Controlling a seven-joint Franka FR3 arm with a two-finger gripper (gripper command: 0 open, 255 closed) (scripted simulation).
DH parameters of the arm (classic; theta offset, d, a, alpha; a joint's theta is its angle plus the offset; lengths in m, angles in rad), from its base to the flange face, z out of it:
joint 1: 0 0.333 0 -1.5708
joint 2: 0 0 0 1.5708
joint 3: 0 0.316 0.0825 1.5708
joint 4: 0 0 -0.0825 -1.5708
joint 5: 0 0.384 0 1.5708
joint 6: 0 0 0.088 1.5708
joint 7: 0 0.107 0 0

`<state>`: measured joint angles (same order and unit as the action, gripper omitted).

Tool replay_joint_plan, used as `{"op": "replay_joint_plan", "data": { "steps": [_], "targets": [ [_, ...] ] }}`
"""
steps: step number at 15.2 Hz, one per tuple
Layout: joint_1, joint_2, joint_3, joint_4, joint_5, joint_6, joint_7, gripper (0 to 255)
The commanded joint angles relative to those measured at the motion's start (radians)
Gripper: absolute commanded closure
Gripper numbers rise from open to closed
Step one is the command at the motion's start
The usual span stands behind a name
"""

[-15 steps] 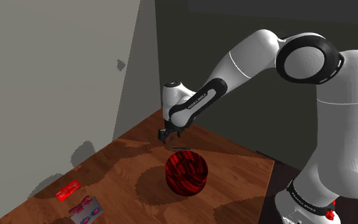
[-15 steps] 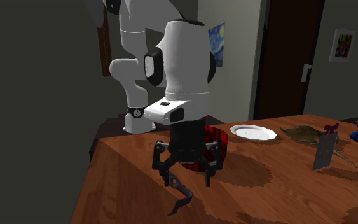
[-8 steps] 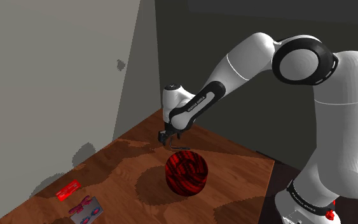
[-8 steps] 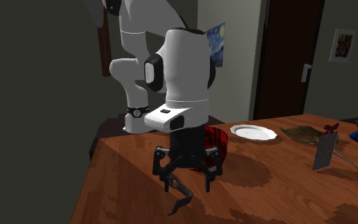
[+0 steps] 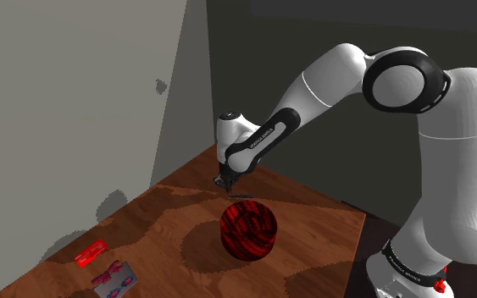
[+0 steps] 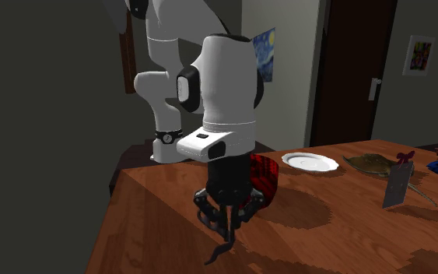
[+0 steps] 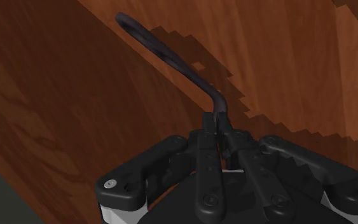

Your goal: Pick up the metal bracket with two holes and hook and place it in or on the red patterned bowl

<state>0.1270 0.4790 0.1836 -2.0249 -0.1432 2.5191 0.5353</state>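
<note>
The dark metal bracket is a thin curved strip that reaches away from the fingertips, its hooked far end low over the wooden table. My black gripper is shut on the bracket's near end, the two fingers pressed together around it. In the second exterior view the gripper points down with the bracket hanging out below it. The red patterned bowl stands just beside the gripper, towards the stand. Behind the hand, part of the bowl shows.
A white plate, a brown flat thing and an upright grey piece sit further along the table. A red card and a grey packet lie near the shoulder view's lower left. A grey wall borders the table's corner.
The fingers, spread wide over the bracket before, have come together on its near end. The hand dropped slightly a moment earlier; the bowl has not moved.
</note>
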Motion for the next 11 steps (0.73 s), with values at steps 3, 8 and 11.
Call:
{"op": "replay_joint_plan", "data": {
  "steps": [3, 8, 11],
  "targets": [
    [0.000, 0.000, 0.000, 0.000, 0.000, 0.000, 0.000, 255],
    [0.464, -0.008, -0.328, 0.016, -0.389, -0.093, 0.714, 0],
    [0.256, -0.013, -0.176, 0.004, -0.259, -0.043, 0.322, 0]
  ]
}}
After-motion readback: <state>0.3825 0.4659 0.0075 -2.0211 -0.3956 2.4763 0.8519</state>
